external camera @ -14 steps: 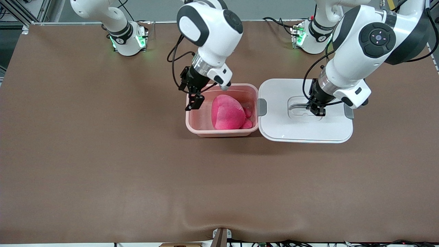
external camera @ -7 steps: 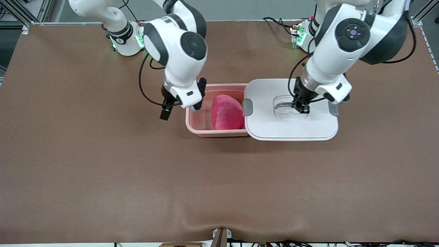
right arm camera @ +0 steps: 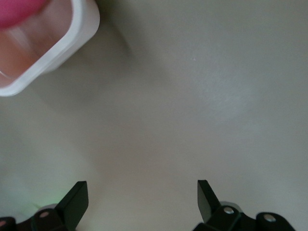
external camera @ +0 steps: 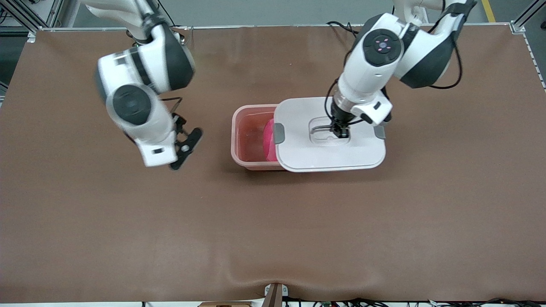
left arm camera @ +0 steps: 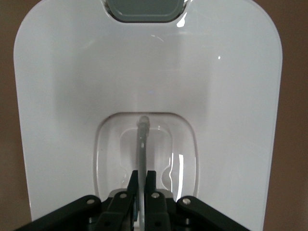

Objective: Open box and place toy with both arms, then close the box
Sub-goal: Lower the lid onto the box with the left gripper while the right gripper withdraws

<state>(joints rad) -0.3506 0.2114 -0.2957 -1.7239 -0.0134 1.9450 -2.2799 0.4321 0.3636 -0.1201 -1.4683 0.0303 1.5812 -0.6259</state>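
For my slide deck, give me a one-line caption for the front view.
Left gripper carries the lid by its handle over the box holding the toy; right gripper hangs open over the table.

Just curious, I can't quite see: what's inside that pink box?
A pink toy lies in the box. Only its edge shows; the lid, held by the left gripper, covers the rest.

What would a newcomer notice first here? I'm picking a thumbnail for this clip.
The white lid, carried by its centre handle in the left gripper, sits partway over the pink box at the table's middle, leaving the box's right-arm end uncovered. A sliver of the bright pink toy shows inside the box at the lid's edge. The right gripper hangs open over bare table toward the right arm's end.
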